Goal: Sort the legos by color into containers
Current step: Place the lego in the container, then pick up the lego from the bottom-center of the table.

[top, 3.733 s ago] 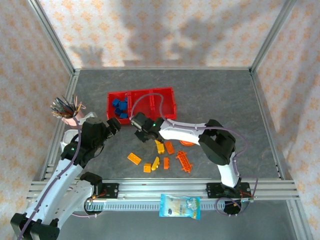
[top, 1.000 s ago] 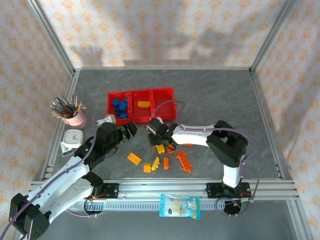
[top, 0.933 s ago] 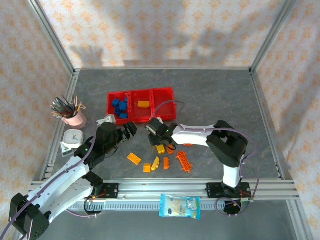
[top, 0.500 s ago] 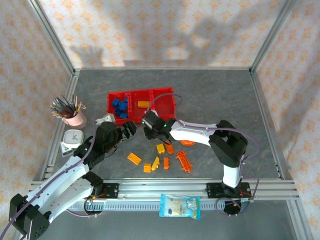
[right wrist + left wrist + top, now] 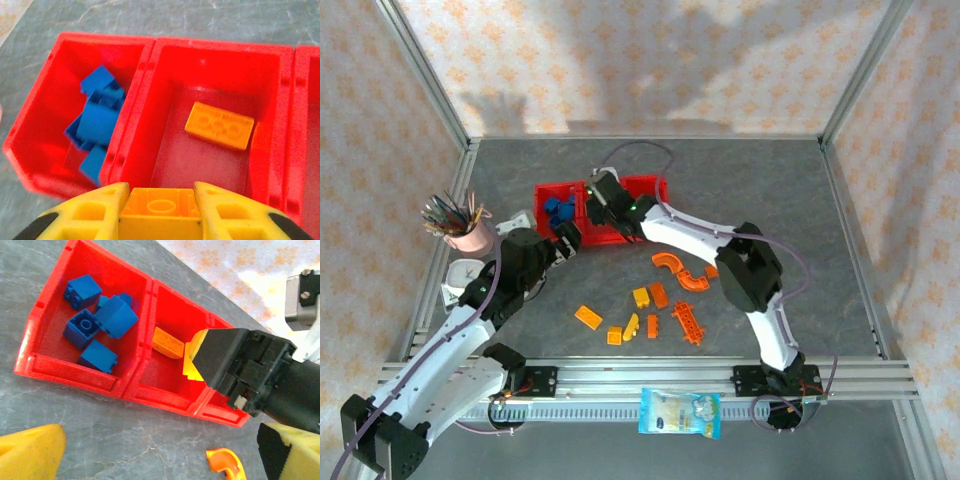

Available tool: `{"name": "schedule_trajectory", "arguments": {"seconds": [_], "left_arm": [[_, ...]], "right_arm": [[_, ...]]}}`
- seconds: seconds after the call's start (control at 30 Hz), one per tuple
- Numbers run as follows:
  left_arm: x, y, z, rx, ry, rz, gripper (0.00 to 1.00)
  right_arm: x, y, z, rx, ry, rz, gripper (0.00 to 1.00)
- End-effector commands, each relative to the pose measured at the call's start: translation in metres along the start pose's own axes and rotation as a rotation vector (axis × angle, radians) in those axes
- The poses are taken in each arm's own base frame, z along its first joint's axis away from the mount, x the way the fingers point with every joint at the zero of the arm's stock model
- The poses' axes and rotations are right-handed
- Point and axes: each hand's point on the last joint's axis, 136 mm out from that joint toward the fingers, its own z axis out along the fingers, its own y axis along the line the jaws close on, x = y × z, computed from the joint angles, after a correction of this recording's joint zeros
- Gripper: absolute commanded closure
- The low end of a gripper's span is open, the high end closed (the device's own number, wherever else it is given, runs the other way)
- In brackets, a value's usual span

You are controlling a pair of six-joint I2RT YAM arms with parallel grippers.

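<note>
Yellow lego [image 5: 161, 209] gripped by right tool [image 5: 160, 220], seemingly above middle container [image 5: 220, 46]; left tool [image 5: 160, 445] spread.

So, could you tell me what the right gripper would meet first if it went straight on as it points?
Probably the floor of the middle bin, near the flat yellow brick lying there. The held yellow brick in the right gripper would touch first. Depth is unclear.

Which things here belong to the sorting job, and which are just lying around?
Job: red bins, blue bricks, binned yellow brick, held yellow brick, loose bricks.
Lying about: pink pen cup, plastic packet.
</note>
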Motion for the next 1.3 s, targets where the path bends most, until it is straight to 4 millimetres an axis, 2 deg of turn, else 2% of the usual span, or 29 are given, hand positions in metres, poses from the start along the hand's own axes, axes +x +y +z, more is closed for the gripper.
{"name": "schedule_trajectory", "arguments": {"seconds": [0.0,0.07,0.1,0.17,0.27,0.4,0.6,0.8,1.0,1.2,1.27], "left_arm": [[-0.017,-0.006,-0.001,0.010,-0.047,0.011,0.01],[-0.018,-0.004,-0.001,0.003,-0.049,0.014,0.01],[-0.019,-0.003,-0.001,0.000,-0.051,0.015,0.01],[-0.019,-0.001,-0.002,-0.005,-0.053,0.014,0.01],[-0.021,-0.003,-0.004,0.002,-0.058,0.015,0.01],[-0.018,-0.008,-0.006,0.032,-0.039,0.026,0.01],[-0.006,-0.013,-0.006,0.075,0.019,0.043,0.01],[0.009,-0.020,-0.006,0.120,0.058,0.049,0.01],[0.034,-0.028,-0.006,0.158,0.091,0.036,0.01],[0.054,-0.023,-0.003,0.166,0.122,0.017,0.01],[0.058,-0.021,-0.004,0.171,0.125,0.012,0.01]], "right_arm": [[-0.010,-0.006,0.012,0.057,-0.017,-0.030,0.64],[-0.015,-0.008,0.018,0.066,-0.014,-0.029,0.60],[-0.019,-0.008,0.018,0.067,-0.018,-0.029,0.55],[-0.023,-0.005,0.015,0.051,-0.022,-0.040,0.52],[-0.026,0.000,0.003,0.022,-0.028,-0.046,0.50],[-0.019,-0.005,-0.016,0.013,-0.014,-0.049,0.47],[0.010,-0.020,-0.051,0.039,0.021,-0.052,0.42],[0.050,-0.037,-0.080,0.071,0.071,-0.033,0.38],[0.098,-0.051,-0.100,0.118,0.131,-0.033,0.33],[0.139,-0.066,-0.109,0.159,0.202,-0.012,0.26],[0.152,-0.065,-0.112,0.135,0.223,0.008,0.25]]}}
